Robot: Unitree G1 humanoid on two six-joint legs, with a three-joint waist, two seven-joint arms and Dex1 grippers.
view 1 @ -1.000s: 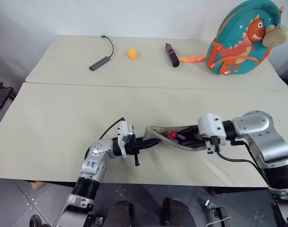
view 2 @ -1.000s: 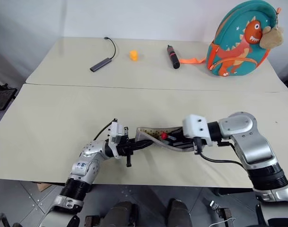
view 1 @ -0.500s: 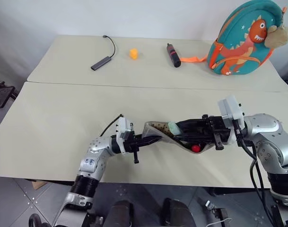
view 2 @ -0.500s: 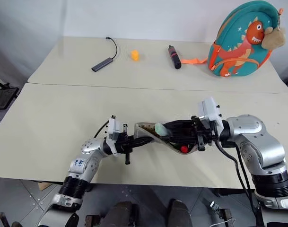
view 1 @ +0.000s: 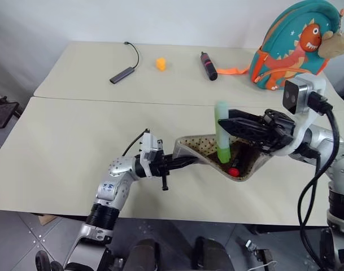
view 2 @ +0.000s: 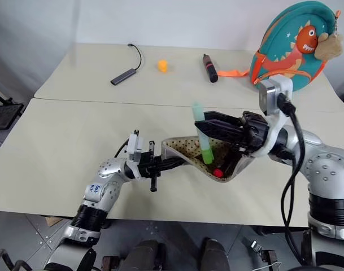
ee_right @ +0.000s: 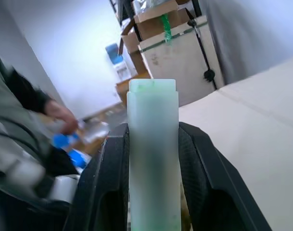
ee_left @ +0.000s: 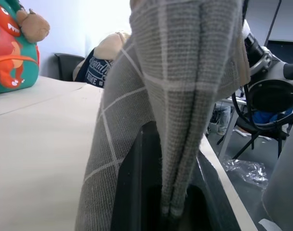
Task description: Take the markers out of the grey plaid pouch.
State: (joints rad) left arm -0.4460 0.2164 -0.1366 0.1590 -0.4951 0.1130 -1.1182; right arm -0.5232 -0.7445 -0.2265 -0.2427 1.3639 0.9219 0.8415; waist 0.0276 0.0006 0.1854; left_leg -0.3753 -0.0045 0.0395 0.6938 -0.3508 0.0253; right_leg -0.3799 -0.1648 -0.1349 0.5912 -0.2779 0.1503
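Two grips share this job: my left fingers point(view 1: 180, 162) are pinched shut on one end of the grey plaid pouch point(view 1: 217, 156) so its mouth stays open and lifted off the desk point(view 1: 64, 147), while my right fingers point(view 1: 223, 125) clamp the green marker point(view 1: 221, 132) upright, its lower end at the pouch mouth. My right arm reaches toward nine o'clock, my left toward three. At the pouch's five o'clock end lies the red-tipped marker point(view 1: 234, 170).
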